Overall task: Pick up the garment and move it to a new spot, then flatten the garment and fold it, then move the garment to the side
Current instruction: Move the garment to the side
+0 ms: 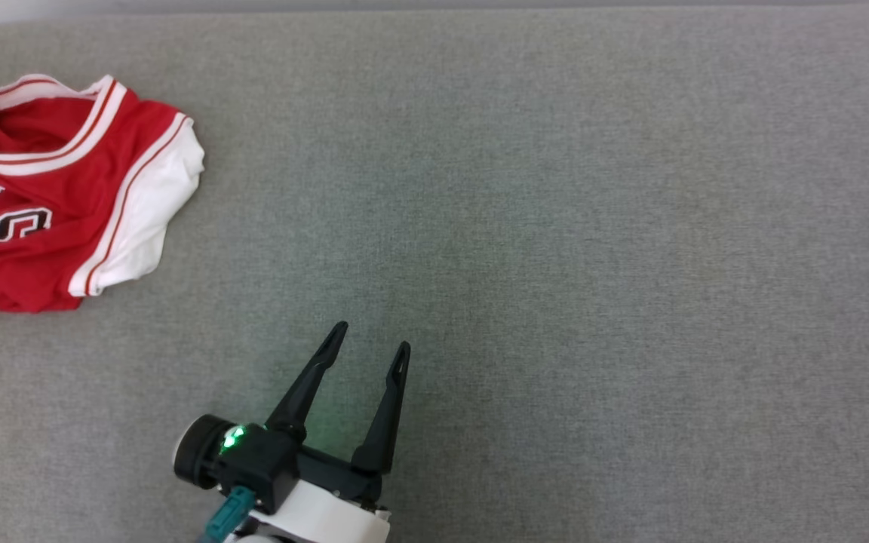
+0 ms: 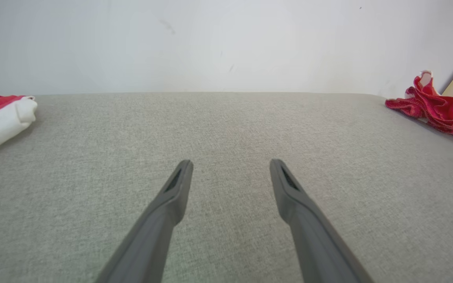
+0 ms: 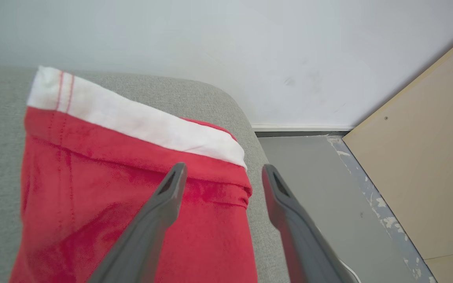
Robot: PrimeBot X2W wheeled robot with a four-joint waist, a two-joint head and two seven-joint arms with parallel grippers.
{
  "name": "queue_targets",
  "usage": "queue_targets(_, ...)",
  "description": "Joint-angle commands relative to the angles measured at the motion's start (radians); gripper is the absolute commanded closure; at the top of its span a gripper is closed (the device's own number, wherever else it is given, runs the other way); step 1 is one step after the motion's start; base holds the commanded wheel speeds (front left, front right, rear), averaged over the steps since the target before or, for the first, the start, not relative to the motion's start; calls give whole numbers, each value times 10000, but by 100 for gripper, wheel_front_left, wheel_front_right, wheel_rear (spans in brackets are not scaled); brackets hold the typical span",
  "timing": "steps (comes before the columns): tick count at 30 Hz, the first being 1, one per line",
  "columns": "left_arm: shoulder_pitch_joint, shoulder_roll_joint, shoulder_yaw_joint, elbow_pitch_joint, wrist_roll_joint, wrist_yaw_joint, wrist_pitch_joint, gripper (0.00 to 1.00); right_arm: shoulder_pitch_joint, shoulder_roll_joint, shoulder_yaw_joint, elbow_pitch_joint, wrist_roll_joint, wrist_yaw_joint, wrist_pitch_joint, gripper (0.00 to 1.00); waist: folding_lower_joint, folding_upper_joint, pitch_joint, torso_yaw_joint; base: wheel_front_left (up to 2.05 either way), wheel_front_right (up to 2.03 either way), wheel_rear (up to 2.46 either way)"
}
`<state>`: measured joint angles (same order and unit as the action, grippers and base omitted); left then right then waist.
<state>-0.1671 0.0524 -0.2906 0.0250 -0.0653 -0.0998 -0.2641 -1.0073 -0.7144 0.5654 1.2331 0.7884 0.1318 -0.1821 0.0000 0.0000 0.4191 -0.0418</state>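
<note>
A red jersey with white trim and dark lettering lies rumpled at the far left of a grey fabric-covered counter; in the head view it is cut off by the left edge. Just right of it and nearer the robot, the left gripper hangs over bare grey cloth, well apart from the jersey. Its two dark fingers are spread and nothing is between them. A green light glows on its wrist. From the left wrist view, the same fingers point across the counter toward a pale wall, with the jersey's white edge off to the left.

The middle of the counter is plain grey fabric. At its far right end, seen small from the left wrist, the red garment sits in a heap near the counter's edge. The right wrist view shows it up close: red cloth with a white band and thin red stripes across its far end, lying at the counter's rounded corner. The right gripper is above that corner with its fingers parted and holding nothing. One finger crosses the red cloth and the other stands past the garment's edge. Whether either finger touches the cloth cannot be told.

Right of the corner are a grey floor with chipped paint and a slanted beige panel.
</note>
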Motion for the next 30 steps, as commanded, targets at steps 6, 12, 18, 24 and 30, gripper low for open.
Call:
queue_targets(6,559,19,252,88,-457,268,-1,0,871,187,-55,-744,52,-21,-738,0,0,0,-1171,-319,0,0,0)
queue_targets(12,1318,2,562,179,-820,451,-1,0,2120,8,-727,-2556,-328,-20,-831,0,0,0,-2425,-488,0,0,0)
queue_targets(18,2021,0,761,239,-1141,632,-1,0,4023,483,-2308,-4454,-1501,-21,-827,0,0,0,-3484,-480,0,0,0)
queue_targets(24,2769,1,989,260,-1317,753,-1,0,6838,1814,-4757,-6725,-3282,-20,-829,0,0,0,-4279,-281,0,0,0)
queue_targets(30,3116,-1,1134,342,-1267,682,-1,0,9092,3674,-6605,-8923,-4991,-20,-831,0,0,0,-4558,-110,0,0,0)
